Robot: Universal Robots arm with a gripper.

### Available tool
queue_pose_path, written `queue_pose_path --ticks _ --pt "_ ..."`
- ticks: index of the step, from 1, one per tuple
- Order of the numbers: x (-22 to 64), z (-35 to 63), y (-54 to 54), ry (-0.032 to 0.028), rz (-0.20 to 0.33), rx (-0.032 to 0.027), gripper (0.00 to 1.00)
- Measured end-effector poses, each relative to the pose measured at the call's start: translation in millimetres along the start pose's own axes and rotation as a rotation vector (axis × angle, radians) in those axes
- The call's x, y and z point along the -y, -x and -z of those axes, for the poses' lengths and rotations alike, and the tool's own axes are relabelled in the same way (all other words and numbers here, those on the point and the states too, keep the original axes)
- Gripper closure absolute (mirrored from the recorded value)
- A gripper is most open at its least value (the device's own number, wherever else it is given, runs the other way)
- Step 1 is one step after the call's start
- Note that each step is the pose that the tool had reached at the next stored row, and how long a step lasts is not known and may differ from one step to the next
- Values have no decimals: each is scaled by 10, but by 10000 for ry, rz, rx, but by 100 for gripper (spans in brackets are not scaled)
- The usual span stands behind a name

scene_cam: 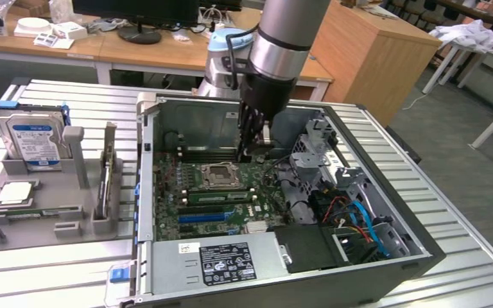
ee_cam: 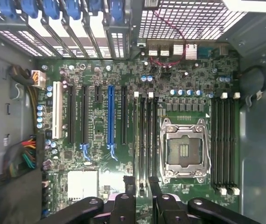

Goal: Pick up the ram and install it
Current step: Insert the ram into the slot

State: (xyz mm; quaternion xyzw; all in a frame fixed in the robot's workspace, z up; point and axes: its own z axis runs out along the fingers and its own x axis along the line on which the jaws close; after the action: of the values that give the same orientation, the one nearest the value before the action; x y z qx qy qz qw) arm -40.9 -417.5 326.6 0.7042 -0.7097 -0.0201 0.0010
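My gripper [scene_cam: 255,153] hangs inside the open computer case, above the motherboard [scene_cam: 197,226]. In the wrist view its two dark fingers [ee_cam: 129,193] stand apart over one end of the black memory slots [ee_cam: 144,135] beside the empty CPU socket [ee_cam: 185,149]; I see nothing clamped between them. In the exterior view a long narrow green stick, the ram [scene_cam: 219,196], lies along those slots in front of the CPU socket [scene_cam: 221,174]. I cannot tell how deep it sits. Another bank of slots [ee_cam: 225,140] lies on the socket's other side.
On the exterior view's left a grey holder [scene_cam: 75,167] carries a blue-labelled hard drive [scene_cam: 34,138], a CPU [scene_cam: 15,192] and a thin board standing on edge [scene_cam: 107,173]. The case walls [scene_cam: 144,186], drive cage [scene_cam: 320,154], cables [scene_cam: 358,221] and power supply [scene_cam: 221,263] hem in the motherboard.
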Motion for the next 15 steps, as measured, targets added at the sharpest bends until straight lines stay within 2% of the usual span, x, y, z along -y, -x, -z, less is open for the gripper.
queue_pose_path --ticks 15 --pt "-8 261 7 0 0 -10 75"
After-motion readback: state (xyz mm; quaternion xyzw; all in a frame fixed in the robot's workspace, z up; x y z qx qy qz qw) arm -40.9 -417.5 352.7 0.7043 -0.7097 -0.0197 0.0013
